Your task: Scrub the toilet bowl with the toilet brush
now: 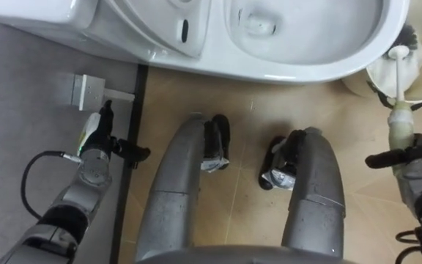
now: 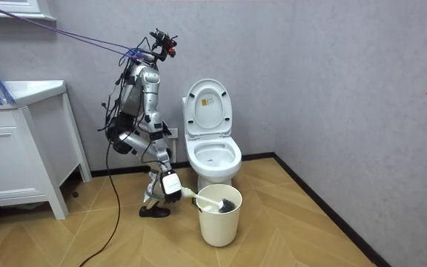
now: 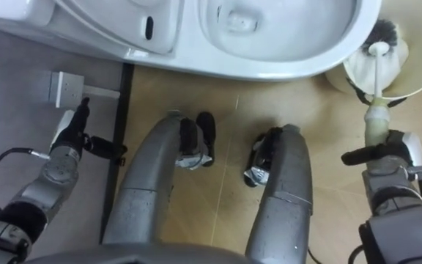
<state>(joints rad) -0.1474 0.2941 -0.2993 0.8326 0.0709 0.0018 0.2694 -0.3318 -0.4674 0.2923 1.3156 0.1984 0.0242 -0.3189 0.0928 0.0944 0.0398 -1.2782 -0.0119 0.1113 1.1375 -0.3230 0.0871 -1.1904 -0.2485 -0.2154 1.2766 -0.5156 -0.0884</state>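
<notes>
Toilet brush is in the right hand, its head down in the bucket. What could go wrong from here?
1. The toilet brush has its head inside the bucket; lifted at a slant, it could catch the rim and tip the bucket.
2. The right hand seems to grip the handle near its end, so the head may swing and strike or miss the toilet bowl.

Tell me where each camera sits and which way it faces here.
Left eye view: on the head, facing down; toilet, floor, both legs, left hand, right hand shut on brush.
Right eye view: beside it, same downward look, same body parts.
Room view: stands off in the room, facing the wall; whole robot beside toilet and bin.
Shared: all three show toilet, brush, bin.
</notes>
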